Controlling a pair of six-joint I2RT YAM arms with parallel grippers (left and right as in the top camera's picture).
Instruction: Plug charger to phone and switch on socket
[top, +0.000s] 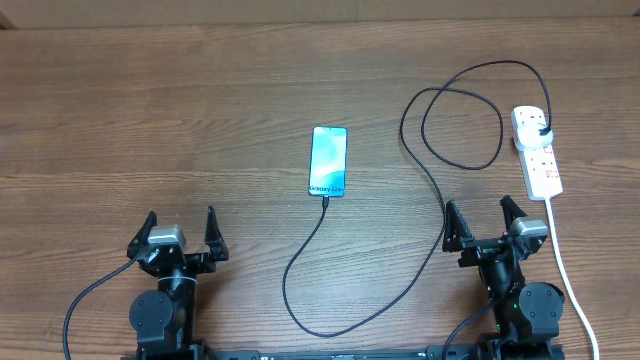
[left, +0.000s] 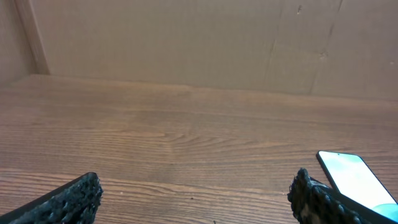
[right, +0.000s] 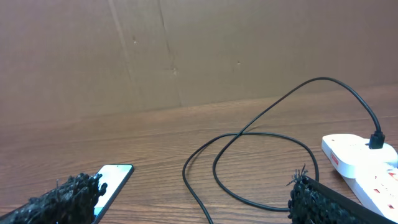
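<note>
Two arms sit at the near edge of the tabletop, one L, one R; both sets of jaws stand wide w/ nothing between them. Left jaws hang over bare wood, well apart from every task item; right jaws are near the socket but touch nothing.

Phone lies flat, screen up and lit cyan, about mid-tabletop betw. the arms, long axis running near-to-far; left wrist cam catches its corner just past the R fingertip; right wrist cam shows it by the L fingertip.

Charger meets the phone's near short edge; how far the tip is seated I can't tell. From there the cable curves toward the robot, swings round in a low bend, climbs up past the right jaws' inner side, makes one crossed loop on the wood, then arcs over to its black plug; plug sits in the socket's middle outlet.

Socket lies far R, lengthwise near-to-far, slightly angled; seen close in right wrist cam; reddish marks on its near half, switch position too small to tell. White cord leaves its near end and runs off the near edge beside the R arm.

Cardboard wall stands behind the tabletop.
</note>
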